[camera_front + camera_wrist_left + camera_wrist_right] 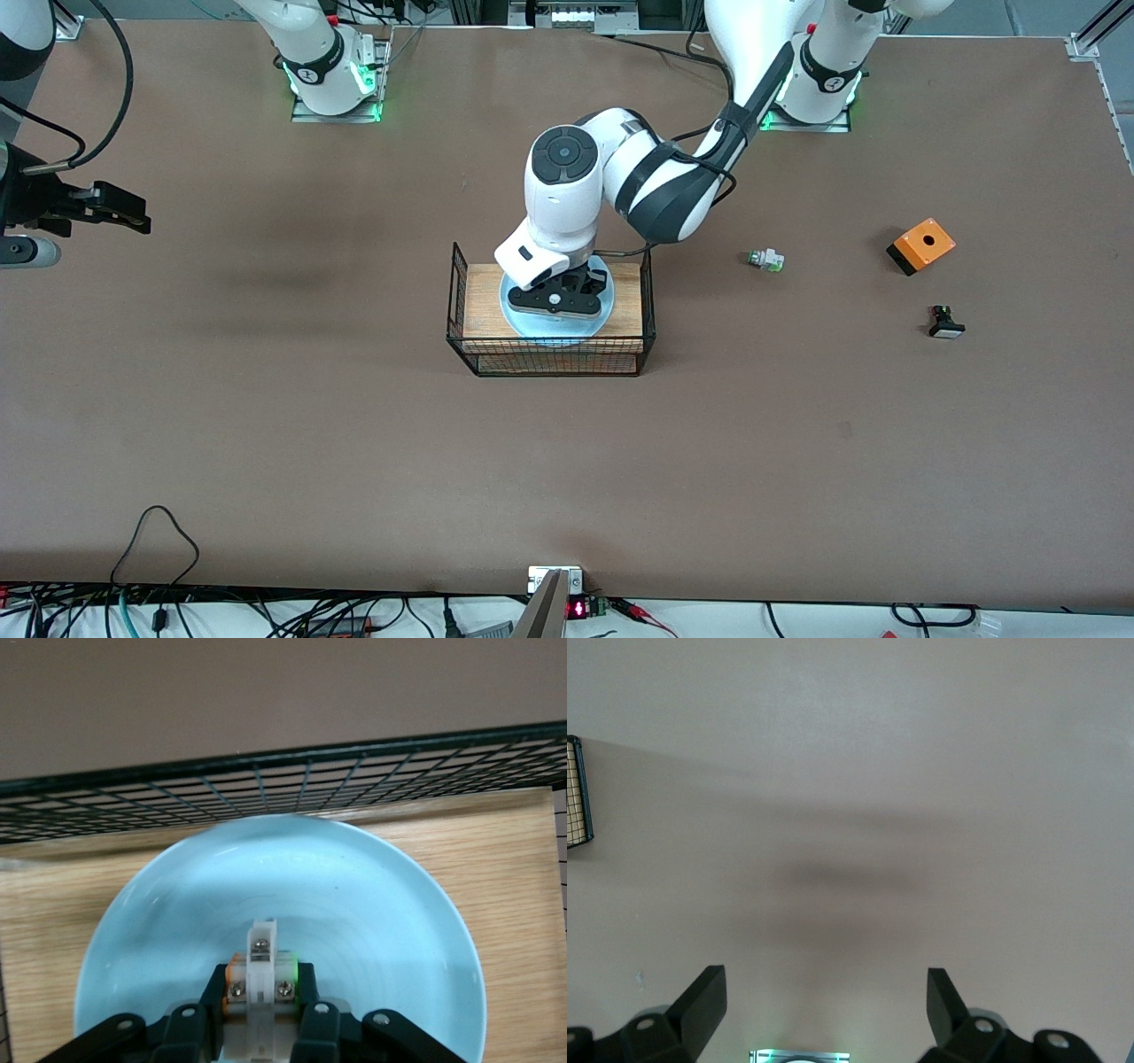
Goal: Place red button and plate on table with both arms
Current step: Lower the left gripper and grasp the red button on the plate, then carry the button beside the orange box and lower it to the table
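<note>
Left gripper [259,1028] closed on button [260,983], low over plate [372,904] on rack [549,350] at table [266,425] centre. Right gripper [826,1001] open, waiting over bare table toward 9 o'clock. Risks: button slipping from the narrow pinch; plate dragged or tipped if fingers catch.

Large matte brown tabletop [354,443] fills the scene under even overhead light, with soft shadows at 9 o'clock. A white strip with tangled black cables [159,611] borders 6 o'clock; silver aluminium frame corner [1085,40] sits at 1 o'clock.
</note>
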